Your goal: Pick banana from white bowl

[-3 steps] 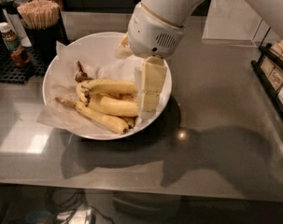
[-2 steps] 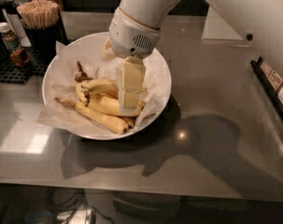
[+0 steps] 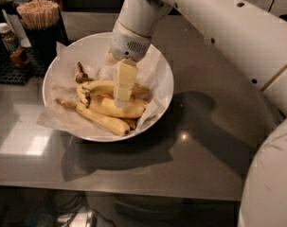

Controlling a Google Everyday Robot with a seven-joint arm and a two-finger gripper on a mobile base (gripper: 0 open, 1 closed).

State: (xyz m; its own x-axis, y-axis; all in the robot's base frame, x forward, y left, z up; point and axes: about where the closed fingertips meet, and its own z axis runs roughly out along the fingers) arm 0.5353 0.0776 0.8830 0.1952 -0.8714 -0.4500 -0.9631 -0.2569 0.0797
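The white bowl (image 3: 164, 72), lined with crinkled pale paper, stands on the grey counter and holds several yellow bananas. The banana (image 3: 99, 86) is the thick, curved one at the back of the pile, with a long brownish stem pointing up and left. A plump banana (image 3: 110, 109) lies in front of it, and a slimmer, straighter one (image 3: 101, 120) lies nearest the front rim. My gripper (image 3: 120, 100) hangs from the white arm and reaches down into the bowl. It sits over the middle of the back banana and hides part of it.
A black holder of wooden sticks (image 3: 39, 15) and a small sauce bottle (image 3: 13, 46) stand on a black mat at the back left. My white arm (image 3: 228, 37) crosses the upper right. The grey counter (image 3: 204, 141) extends to the front and right.
My gripper has moved left from the bowl's right side and come down onto the middle of the banana pile. The bananas have not moved.
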